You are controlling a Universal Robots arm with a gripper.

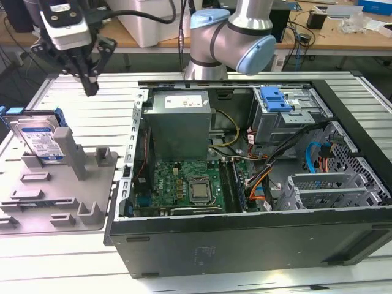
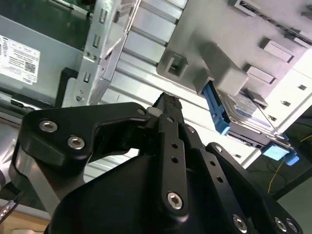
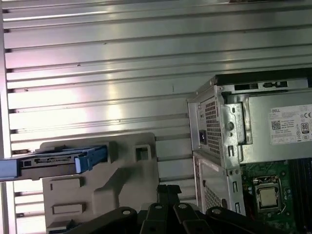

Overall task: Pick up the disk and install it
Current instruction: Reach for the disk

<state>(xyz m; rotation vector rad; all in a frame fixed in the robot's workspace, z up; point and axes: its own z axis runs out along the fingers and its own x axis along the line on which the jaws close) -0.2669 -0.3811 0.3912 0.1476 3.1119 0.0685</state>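
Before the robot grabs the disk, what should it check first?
1. The disk stands in its grey holder: ok.
2. The gripper holds nothing: ok.
3. The gripper is lined up over the disk: not ok, it hangs off to one side, apart from it.
4. Room between the fingers for a grab: not ok, they are shut together.
5. The drive cage in the computer case is free for the disk: cannot tell.

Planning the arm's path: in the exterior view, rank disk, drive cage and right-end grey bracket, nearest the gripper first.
1. disk, on the exterior view's left, below the gripper.
2. drive cage, inside the case.
3. grey bracket, exterior view's far right.
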